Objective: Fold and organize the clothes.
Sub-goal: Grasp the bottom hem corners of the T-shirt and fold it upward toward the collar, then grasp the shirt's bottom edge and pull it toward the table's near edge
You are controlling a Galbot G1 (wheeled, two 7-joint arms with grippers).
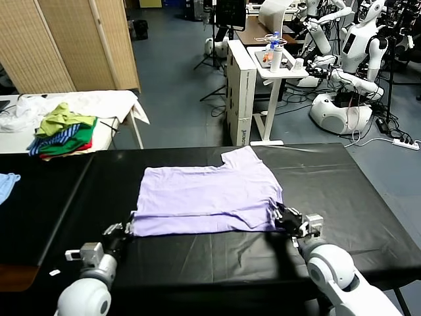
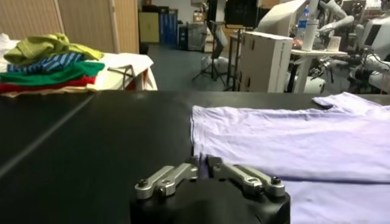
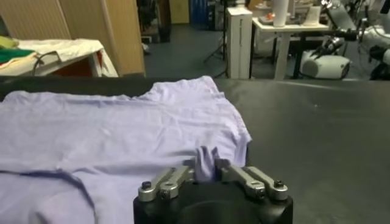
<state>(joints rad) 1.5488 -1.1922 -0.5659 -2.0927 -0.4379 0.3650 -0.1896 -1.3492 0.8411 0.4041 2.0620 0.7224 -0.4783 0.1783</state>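
Note:
The pale lavender T-shirt (image 1: 204, 194) lies flat on the black table (image 1: 342, 191), folded so that its near hem forms a doubled band. My left gripper (image 1: 128, 227) is at the shirt's near left corner. In the left wrist view its jaws (image 2: 204, 165) are opening at the edge of the T-shirt (image 2: 292, 140). My right gripper (image 1: 279, 214) is at the near right corner. In the right wrist view the gripper (image 3: 207, 167) is open around a small upright tuft of the T-shirt (image 3: 109, 134).
A heap of green, blue-striped and red garments (image 1: 62, 135) rests on a white-covered table (image 1: 105, 105) at the back left. A light blue cloth (image 1: 6, 184) lies at the far left edge. A white stand (image 1: 253, 99) and other robots (image 1: 342, 99) stand behind the table.

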